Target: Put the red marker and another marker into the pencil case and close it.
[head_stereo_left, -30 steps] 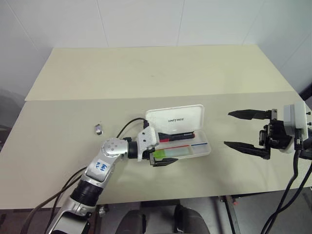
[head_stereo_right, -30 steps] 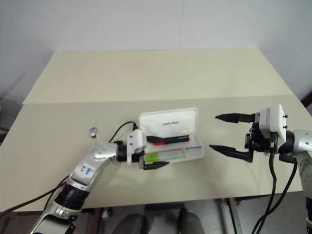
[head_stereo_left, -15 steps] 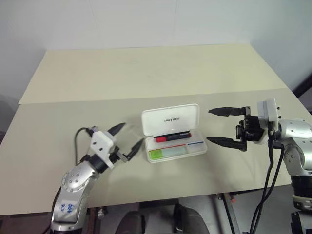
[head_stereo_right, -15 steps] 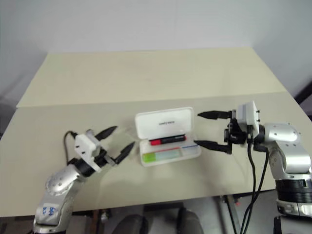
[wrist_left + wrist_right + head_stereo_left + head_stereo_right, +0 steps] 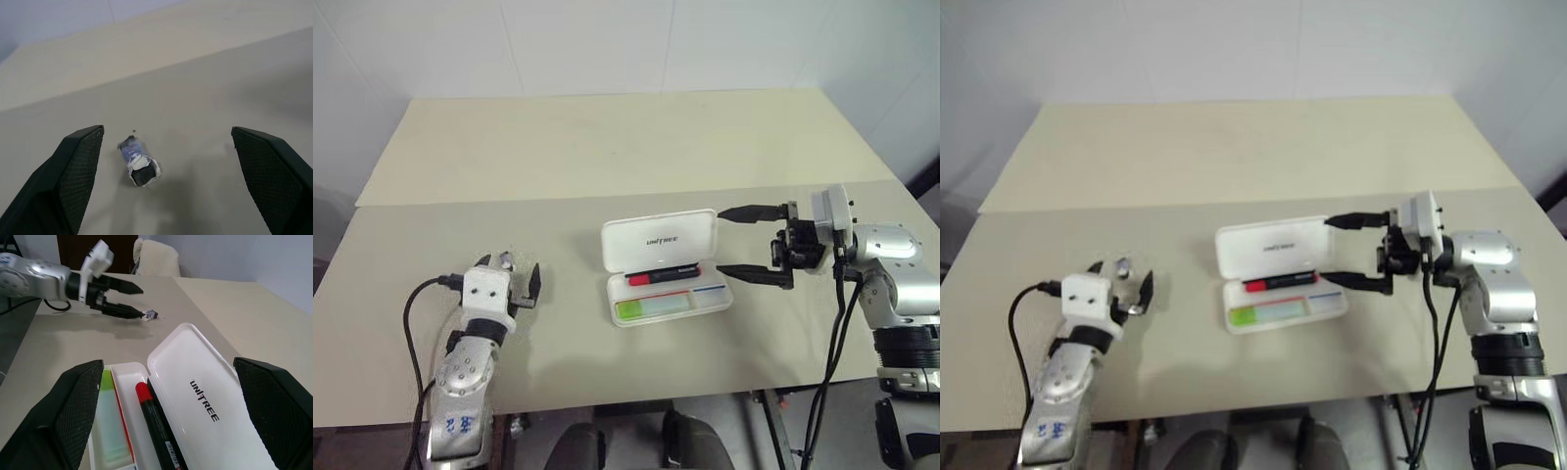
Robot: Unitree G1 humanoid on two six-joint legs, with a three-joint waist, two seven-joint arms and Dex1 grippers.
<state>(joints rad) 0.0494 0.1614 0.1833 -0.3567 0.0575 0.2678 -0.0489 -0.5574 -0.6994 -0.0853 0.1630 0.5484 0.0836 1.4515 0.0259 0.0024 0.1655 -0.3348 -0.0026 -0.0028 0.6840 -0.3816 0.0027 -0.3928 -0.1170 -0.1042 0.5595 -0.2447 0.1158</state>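
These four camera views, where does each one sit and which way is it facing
Head stereo pair: above, looking down on the table, open pencil case and both arms.
Left wrist: between the open left gripper fingers, facing a small wrapped scrap.
Right wrist: between the open right gripper fingers, facing the case, red marker and highlighter.
Both wrist views share the scrap.

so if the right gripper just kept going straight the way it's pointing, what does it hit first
Most likely the open lid of the pencil case: the right gripper, jaws open, points at the case from beside it, with the lid and the red marker directly ahead. Height over the tray is unclear.
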